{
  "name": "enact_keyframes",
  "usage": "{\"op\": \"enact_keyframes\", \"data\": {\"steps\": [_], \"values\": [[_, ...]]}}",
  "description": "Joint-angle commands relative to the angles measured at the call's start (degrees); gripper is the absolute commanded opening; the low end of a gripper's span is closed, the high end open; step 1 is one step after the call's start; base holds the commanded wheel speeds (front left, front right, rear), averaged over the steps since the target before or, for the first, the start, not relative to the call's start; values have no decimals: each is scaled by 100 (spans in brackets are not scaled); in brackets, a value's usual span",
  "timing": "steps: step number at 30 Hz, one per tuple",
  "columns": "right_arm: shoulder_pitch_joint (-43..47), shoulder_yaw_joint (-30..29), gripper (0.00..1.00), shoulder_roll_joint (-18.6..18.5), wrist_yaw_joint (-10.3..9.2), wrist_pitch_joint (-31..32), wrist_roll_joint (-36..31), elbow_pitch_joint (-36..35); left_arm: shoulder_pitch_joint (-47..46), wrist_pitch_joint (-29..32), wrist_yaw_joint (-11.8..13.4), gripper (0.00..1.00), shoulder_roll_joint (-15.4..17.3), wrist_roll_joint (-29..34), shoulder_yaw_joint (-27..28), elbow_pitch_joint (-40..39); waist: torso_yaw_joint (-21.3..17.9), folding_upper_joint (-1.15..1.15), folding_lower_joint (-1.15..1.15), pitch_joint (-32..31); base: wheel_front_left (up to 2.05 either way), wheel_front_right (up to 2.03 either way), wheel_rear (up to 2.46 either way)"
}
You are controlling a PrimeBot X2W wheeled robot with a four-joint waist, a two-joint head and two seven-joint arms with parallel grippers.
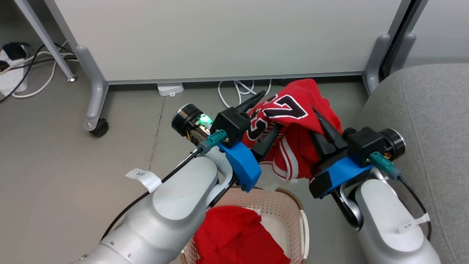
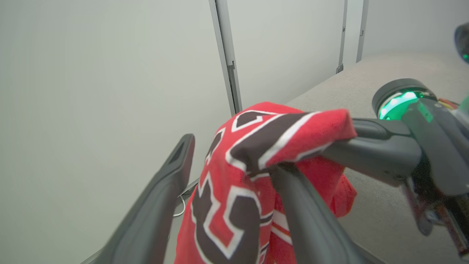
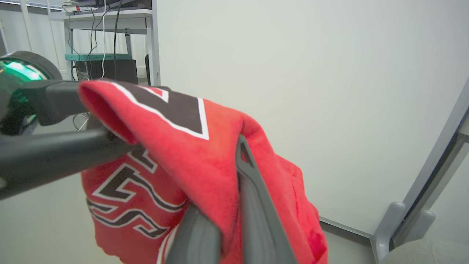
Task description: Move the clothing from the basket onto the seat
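The lettered red garment (image 1: pixel 293 121) hangs in the air above the floor, between my two grippers. My right gripper (image 1: pixel 319 121) is shut on its upper fold; in the right wrist view the fingers (image 3: pixel 256 212) pinch red cloth (image 3: pixel 205 157). My left gripper (image 1: pixel 270 110) stands open, fingers wide apart, with the garment (image 2: pixel 227 205) draped over one finger (image 2: pixel 307 220). The plain red garment (image 1: pixel 234 234) lies in the cream basket (image 1: pixel 289 196) at the bottom. The grey seat (image 1: pixel 421 110) is to the right, its cushion (image 2: pixel 384 84) behind the grippers.
A pale wheeled partition panel (image 1: pixel 220 36) stands right behind the garment, with a caster (image 1: pixel 99 128) at the left and grey feet (image 1: pixel 377 62) at the right. Cables and a power strip (image 1: pixel 11 77) lie far left. A white adapter (image 1: pixel 170 89) sits under the panel.
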Motion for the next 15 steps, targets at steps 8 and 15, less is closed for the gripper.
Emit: {"op": "enact_keyframes", "data": {"steps": [8,15], "values": [[181,-471,0,19,3,-5,31,-217,215,-17,32,100,88,159,58,-137,-197,0,0,59,0,0,0],[274,-822,0,37,3,-4,16,-463,357,-16,46,100,166,216,108,-269,-581,0,0,205,0,0,0]]}}
